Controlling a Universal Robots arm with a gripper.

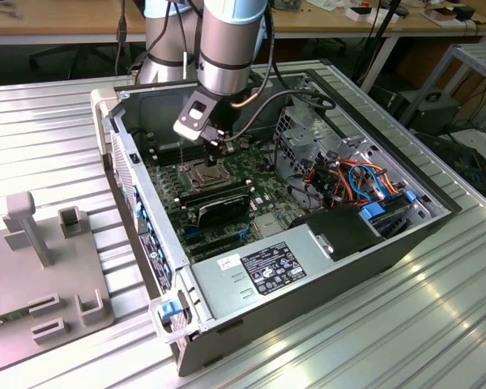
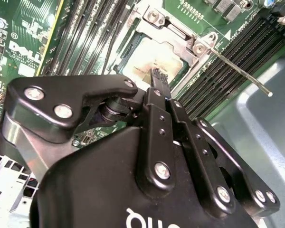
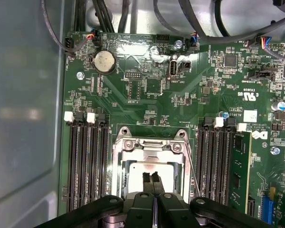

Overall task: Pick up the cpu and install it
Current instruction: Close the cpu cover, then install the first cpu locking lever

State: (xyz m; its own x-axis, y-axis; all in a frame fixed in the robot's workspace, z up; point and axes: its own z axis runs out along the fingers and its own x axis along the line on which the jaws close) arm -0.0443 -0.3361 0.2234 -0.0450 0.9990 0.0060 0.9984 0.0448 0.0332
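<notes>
Presently, the black two-finger pincer (image 3: 150, 177), fingers narrow and nearly together, hangs directly over the square silver cpu (image 3: 133, 172). The cpu lies in the metal-framed socket (image 3: 149, 144), at ten o'clock from the grey power supply box (image 1: 259, 271) in the exterior view.

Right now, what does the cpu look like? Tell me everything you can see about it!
The cpu is a flat square chip with a dull silvery metal top, a bit smudged. It lies flat inside a shiny metal frame on the green motherboard, with black memory slots on both sides. The gripper, its fingers closed together, hangs right over the chip's middle. Whether the tips touch it cannot be told.
</notes>
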